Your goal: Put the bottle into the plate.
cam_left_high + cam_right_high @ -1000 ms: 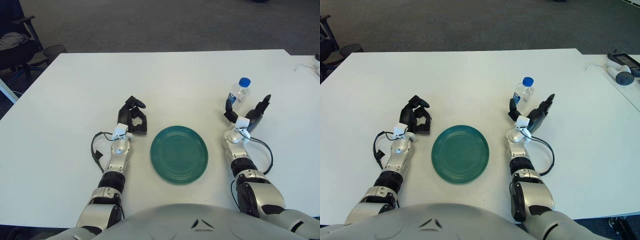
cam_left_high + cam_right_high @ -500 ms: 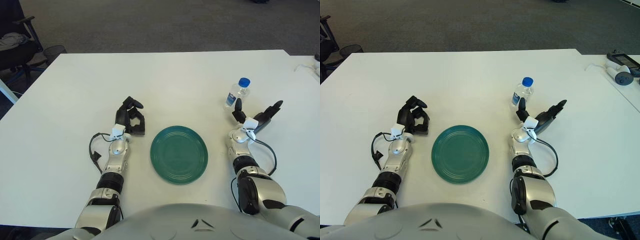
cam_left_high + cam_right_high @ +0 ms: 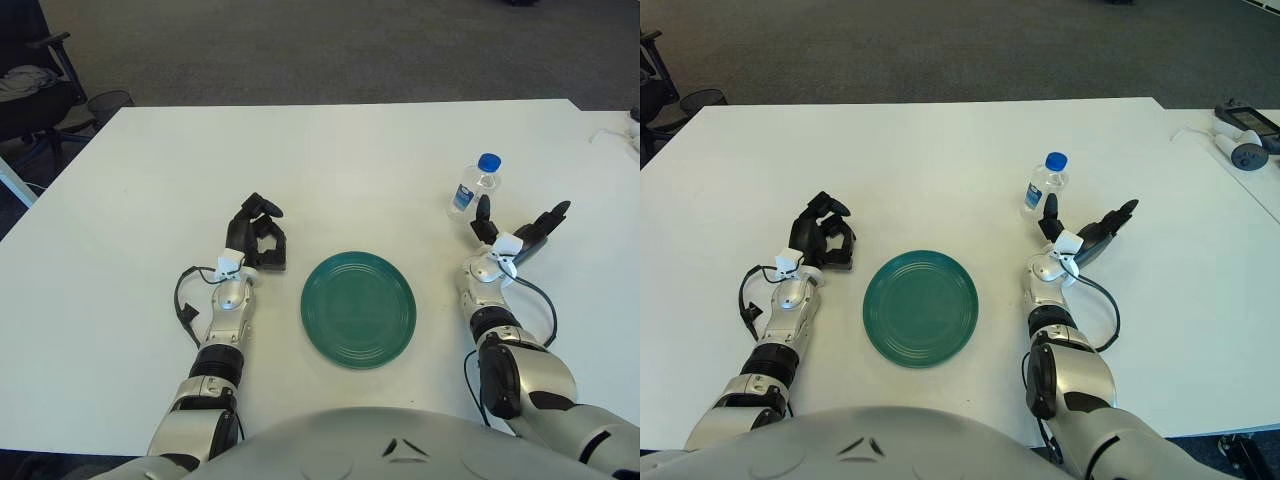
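Right fingers: spread apart on the right hand (image 3: 512, 232), gripping nothing; one fingertip (image 3: 483, 207) points up toward the bottle, the others splay out to the right.
Left fingers: curled together on the left hand (image 3: 256, 235), closed on nothing.

Left eye view
Bottle: the bottle (image 3: 473, 186), clear with a blue cap, stands upright on the table (image 3: 330, 160), just beyond the right hand and apart from it.
Plate: the green plate (image 3: 358, 309) lies flat near the table's front edge, between the two forearms, with nothing on it.
Left hand: shows just left of the plate's far rim.
Chair: a dark chair (image 3: 35, 80) stands off the table's far left corner.

Right eye view
Bottle: the same upright stance, right of the plate and farther back, well apart from it.
Right hand: just in front of the bottle and slightly to its right, the raised finger overlapping the bottle's lower right side in view.
Second table: small devices (image 3: 1242, 135) lie on a neighbouring table at the far right.
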You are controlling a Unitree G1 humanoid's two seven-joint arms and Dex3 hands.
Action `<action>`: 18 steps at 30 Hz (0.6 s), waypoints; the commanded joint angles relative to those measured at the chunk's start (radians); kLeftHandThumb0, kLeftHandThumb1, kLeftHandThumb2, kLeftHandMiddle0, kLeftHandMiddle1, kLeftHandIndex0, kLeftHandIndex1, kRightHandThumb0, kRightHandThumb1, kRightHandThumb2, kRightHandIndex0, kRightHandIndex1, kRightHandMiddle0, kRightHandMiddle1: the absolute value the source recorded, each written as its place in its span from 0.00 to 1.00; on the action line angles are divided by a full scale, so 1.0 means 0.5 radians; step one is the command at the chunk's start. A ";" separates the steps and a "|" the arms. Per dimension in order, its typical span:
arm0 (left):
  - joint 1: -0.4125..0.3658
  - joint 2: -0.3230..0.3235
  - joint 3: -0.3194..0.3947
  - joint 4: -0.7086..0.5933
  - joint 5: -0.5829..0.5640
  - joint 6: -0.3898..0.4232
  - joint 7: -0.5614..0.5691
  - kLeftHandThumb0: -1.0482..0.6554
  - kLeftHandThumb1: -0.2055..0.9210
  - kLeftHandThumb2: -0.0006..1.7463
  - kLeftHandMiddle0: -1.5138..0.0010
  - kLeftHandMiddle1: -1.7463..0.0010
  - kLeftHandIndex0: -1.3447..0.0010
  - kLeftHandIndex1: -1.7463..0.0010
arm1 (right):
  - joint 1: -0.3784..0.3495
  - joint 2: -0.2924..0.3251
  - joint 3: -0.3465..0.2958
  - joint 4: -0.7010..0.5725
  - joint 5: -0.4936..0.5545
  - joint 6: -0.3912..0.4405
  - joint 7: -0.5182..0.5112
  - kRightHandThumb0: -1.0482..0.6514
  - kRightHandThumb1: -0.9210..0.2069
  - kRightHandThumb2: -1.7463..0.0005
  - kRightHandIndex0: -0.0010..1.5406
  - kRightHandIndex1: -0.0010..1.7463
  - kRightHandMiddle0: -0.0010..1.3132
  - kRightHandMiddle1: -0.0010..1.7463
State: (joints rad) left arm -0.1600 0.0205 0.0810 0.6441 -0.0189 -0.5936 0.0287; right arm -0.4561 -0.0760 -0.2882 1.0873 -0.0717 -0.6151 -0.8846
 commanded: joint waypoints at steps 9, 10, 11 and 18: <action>0.121 0.016 0.024 0.071 -0.014 0.082 -0.034 0.61 0.11 1.00 0.40 0.03 0.48 0.00 | 0.222 0.139 0.132 -0.018 -0.056 0.027 0.112 0.15 0.32 0.65 0.04 0.00 0.00 0.05; 0.122 0.015 0.025 0.069 -0.016 0.085 -0.036 0.61 0.11 1.00 0.40 0.03 0.48 0.00 | 0.228 0.140 0.135 -0.024 -0.054 0.029 0.122 0.15 0.32 0.65 0.03 0.00 0.00 0.05; 0.123 0.013 0.026 0.067 -0.019 0.088 -0.037 0.61 0.11 1.00 0.40 0.03 0.48 0.00 | 0.237 0.142 0.142 -0.030 -0.057 0.033 0.134 0.15 0.32 0.65 0.03 0.00 0.00 0.06; 0.137 0.011 0.023 0.055 -0.001 0.082 -0.019 0.61 0.12 1.00 0.40 0.03 0.49 0.00 | 0.390 0.218 0.235 -0.075 -0.132 0.045 0.108 0.09 0.20 0.74 0.03 0.00 0.00 0.06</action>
State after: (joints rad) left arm -0.1536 0.0215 0.0880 0.6311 -0.0269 -0.5838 0.0147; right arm -0.3988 -0.0396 -0.1965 1.0020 -0.1180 -0.6297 -0.8237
